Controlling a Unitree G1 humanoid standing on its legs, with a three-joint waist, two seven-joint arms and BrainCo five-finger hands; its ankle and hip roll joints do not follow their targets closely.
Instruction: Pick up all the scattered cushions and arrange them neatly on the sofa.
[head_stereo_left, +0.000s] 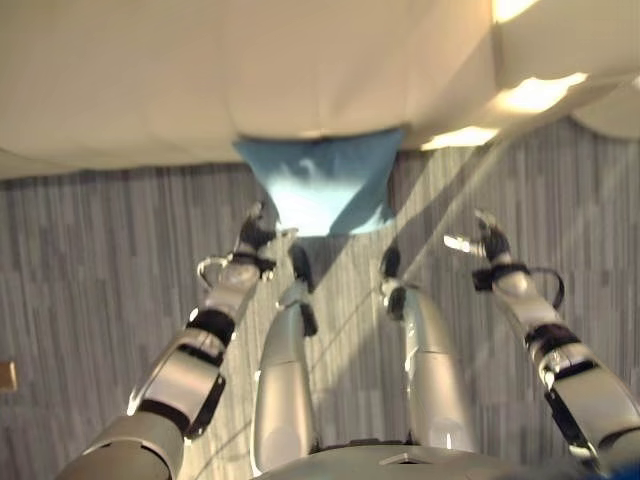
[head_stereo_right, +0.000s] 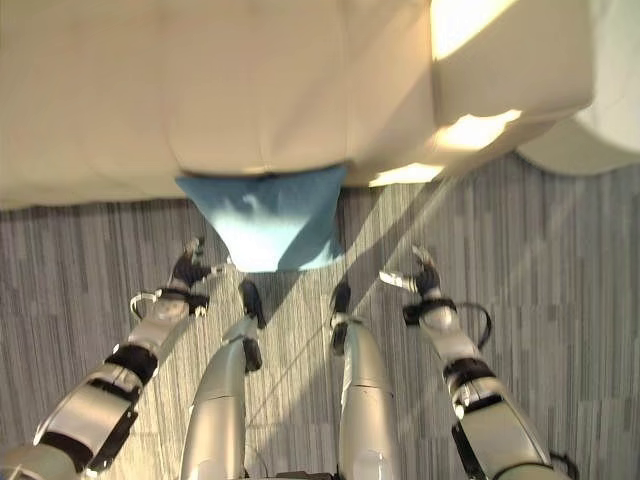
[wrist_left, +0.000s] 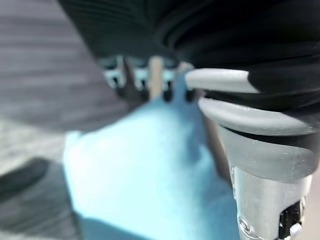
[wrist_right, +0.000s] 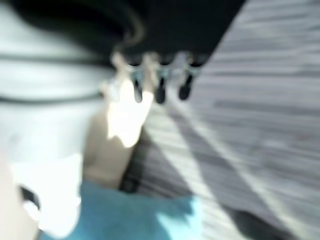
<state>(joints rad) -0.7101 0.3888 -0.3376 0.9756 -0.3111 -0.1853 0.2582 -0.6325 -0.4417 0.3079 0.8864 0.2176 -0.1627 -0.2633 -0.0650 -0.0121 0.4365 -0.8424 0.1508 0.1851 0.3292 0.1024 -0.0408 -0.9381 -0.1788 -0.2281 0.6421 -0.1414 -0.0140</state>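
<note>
The soft blue square fabric cushion (head_stereo_left: 325, 185), leaning against the beige sofa (head_stereo_left: 200, 80), is best flanked evenly by the spread, empty left hand (head_stereo_left: 256, 232) and right hand (head_stereo_left: 488, 238) before being clasped.

My head's two eyes look steeply down from above; each wrist camera peers along my fingers (wrist_left: 150, 80) from very close; all four share the blue cushion (head_stereo_left: 325, 185) against the sofa (head_stereo_left: 200, 70)
</note>
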